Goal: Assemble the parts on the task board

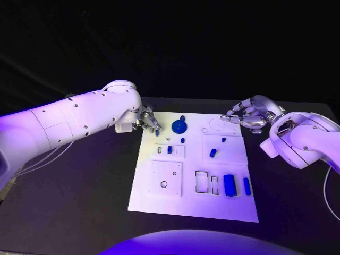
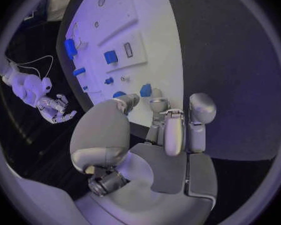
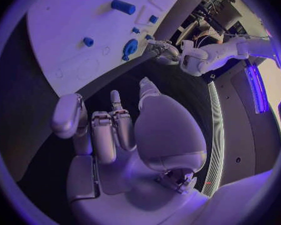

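The white task board (image 1: 193,204) lies in the middle of the black table. On its far part sits a round blue part with a stub (image 1: 180,126). A short blue peg (image 1: 213,153) lies mid-board, and a blue block (image 1: 230,185) and a slim blue bar (image 1: 247,186) lie near the right edge. My left hand (image 1: 145,121) hovers at the board's far left corner, fingers apart and empty, its fingertips (image 2: 157,105) close to the round part (image 2: 145,90). Off the far right corner, my right hand (image 1: 246,116) is spread and holds nothing (image 3: 115,130). The right wrist view shows the round part (image 3: 130,48) and the peg (image 3: 123,6).
Several tiny blue pieces (image 1: 182,140) and empty cut-outs (image 1: 202,181) dot the board. A square plate with a hole (image 1: 164,178) sits at its near left. Black table (image 1: 70,202) surrounds the board on all sides.
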### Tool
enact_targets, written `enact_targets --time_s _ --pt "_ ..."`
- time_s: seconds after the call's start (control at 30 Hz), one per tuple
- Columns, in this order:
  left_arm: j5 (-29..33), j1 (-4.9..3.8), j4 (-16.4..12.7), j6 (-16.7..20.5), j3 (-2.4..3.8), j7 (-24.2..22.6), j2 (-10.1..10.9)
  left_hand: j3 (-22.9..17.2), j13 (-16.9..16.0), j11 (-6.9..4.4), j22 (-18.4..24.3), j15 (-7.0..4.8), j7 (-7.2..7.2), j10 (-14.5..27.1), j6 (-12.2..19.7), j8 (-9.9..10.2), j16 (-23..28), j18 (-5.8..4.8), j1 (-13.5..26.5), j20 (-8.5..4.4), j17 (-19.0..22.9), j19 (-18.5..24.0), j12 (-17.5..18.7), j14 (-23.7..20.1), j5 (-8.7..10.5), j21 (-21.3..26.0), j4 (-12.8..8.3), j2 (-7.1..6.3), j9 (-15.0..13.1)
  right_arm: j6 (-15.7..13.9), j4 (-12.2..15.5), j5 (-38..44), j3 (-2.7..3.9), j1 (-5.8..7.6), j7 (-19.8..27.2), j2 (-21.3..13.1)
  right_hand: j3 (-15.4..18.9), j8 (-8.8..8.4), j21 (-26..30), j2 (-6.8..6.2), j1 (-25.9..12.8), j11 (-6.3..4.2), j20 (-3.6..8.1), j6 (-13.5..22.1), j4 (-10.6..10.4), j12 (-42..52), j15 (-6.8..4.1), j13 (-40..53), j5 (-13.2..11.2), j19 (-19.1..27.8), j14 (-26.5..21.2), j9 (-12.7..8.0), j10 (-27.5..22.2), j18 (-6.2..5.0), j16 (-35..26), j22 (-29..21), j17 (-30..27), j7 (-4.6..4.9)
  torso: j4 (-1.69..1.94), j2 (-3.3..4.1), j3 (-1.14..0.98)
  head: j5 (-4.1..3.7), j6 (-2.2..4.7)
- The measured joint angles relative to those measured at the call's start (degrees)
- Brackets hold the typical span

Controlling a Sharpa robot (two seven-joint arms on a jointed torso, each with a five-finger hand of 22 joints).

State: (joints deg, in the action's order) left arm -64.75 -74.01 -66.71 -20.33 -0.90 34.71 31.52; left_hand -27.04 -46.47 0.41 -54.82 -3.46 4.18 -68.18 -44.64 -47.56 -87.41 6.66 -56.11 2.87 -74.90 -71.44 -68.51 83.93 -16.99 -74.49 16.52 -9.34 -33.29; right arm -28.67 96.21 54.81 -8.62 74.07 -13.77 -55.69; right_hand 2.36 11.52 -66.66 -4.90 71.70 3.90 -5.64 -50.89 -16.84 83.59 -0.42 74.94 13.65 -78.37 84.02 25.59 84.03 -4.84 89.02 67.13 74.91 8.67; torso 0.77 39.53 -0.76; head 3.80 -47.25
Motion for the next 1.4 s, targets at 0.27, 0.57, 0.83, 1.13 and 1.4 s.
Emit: enact_targets --time_s 0.27,0.57,0.83,1.13,1.4 --pt "0.2 0.0 0.1 -0.1 -0.14 0.0 -0.3 0.2 -0.1 0.0 0.0 0.0 0.0 0.0 0.0 0.2 0.0 0.0 -1.1 0.0 0.0 0.0 0.0 0.0 0.0 0.0 -0.2 0.27 0.2 0.0 0.0 0.0 0.0 0.0 0.0 0.1 0.0 0.0 0.0 0.0 0.0 0.0 0.0 0.0 0.0 0.0 0.0 0.0 0.0 0.0 0.0 0.0 0.0 0.0 0.0 0.0 0.0 0.0 -0.02 0.07 -0.01 0.0 0.01" --pt "0.5 0.0 0.2 -0.1 -0.26 0.0 -0.3 0.4 -0.1 0.0 -0.1 0.0 0.22 0.4 -0.2 0.5 0.0 0.0 -4.7 0.2 0.0 0.2 -0.2 0.0 0.0 0.0 -0.4 1.81 0.4 0.0 0.0 0.1 0.0 -0.01 0.0 0.1 0.0 0.0 0.0 0.31 -0.3 0.0 0.0 0.0 0.0 0.0 0.0 0.0 0.0 0.0 0.0 0.0 0.0 0.0 0.0 0.0 0.0 0.0 -0.02 0.07 0.0 -0.03 -0.12" --pt "1.0 0.01 0.3 0.0 -0.31 -0.1 -0.4 -0.7 0.1 -0.2 -0.2 0.0 0.22 0.6 -0.2 0.5 0.0 0.0 -9.4 0.2 0.0 0.2 -0.2 0.0 0.0 0.0 -1.5 2.83 0.5 0.0 -0.1 0.1 0.0 -0.01 0.0 0.1 0.0 0.0 0.0 0.31 -0.3 0.0 0.0 0.0 0.0 0.0 0.0 0.0 0.0 0.0 0.0 0.0 0.0 0.0 0.0 0.0 0.0 0.0 0.01 0.03 0.03 0.04 -0.18" --pt "3.5 0.01 0.1 1.3 -0.36 -1.0 0.3 -6.1 0.0 -0.18 -0.8 0.0 0.28 0.6 0.7 -0.6 0.0 0.0 -15.5 0.2 0.0 0.2 -0.7 0.0 5.34 0.0 -3.1 4.15 0.2 0.0 -0.3 0.2 0.0 -0.01 0.0 0.2 0.0 0.0 0.3 0.31 -0.3 0.0 0.0 0.0 0.0 0.0 0.0 0.0 0.0 0.0 0.0 0.0 0.0 0.0 0.0 0.0 0.0 0.0 -0.01 0.0 0.01 0.09 -0.19" --pt "6.3 0.03 -2.9 3.1 -0.34 -1.4 2.9 -7.5 0.1 -0.42 -1.0 0.0 0.33 0.4 1.0 -1.8 0.0 0.0 -15.5 0.2 0.0 0.2 -0.9 0.0 5.91 0.0 -1.7 4.22 0.2 0.0 -0.4 0.2 0.0 -0.01 0.0 0.2 0.0 0.0 0.3 0.31 -0.3 0.0 0.0 0.0 0.0 0.0 0.0 0.0 0.0 0.0 0.0 0.0 0.0 0.0 0.0 0.0 0.0 0.0 0.02 -0.01 -0.02 0.13 -0.12"
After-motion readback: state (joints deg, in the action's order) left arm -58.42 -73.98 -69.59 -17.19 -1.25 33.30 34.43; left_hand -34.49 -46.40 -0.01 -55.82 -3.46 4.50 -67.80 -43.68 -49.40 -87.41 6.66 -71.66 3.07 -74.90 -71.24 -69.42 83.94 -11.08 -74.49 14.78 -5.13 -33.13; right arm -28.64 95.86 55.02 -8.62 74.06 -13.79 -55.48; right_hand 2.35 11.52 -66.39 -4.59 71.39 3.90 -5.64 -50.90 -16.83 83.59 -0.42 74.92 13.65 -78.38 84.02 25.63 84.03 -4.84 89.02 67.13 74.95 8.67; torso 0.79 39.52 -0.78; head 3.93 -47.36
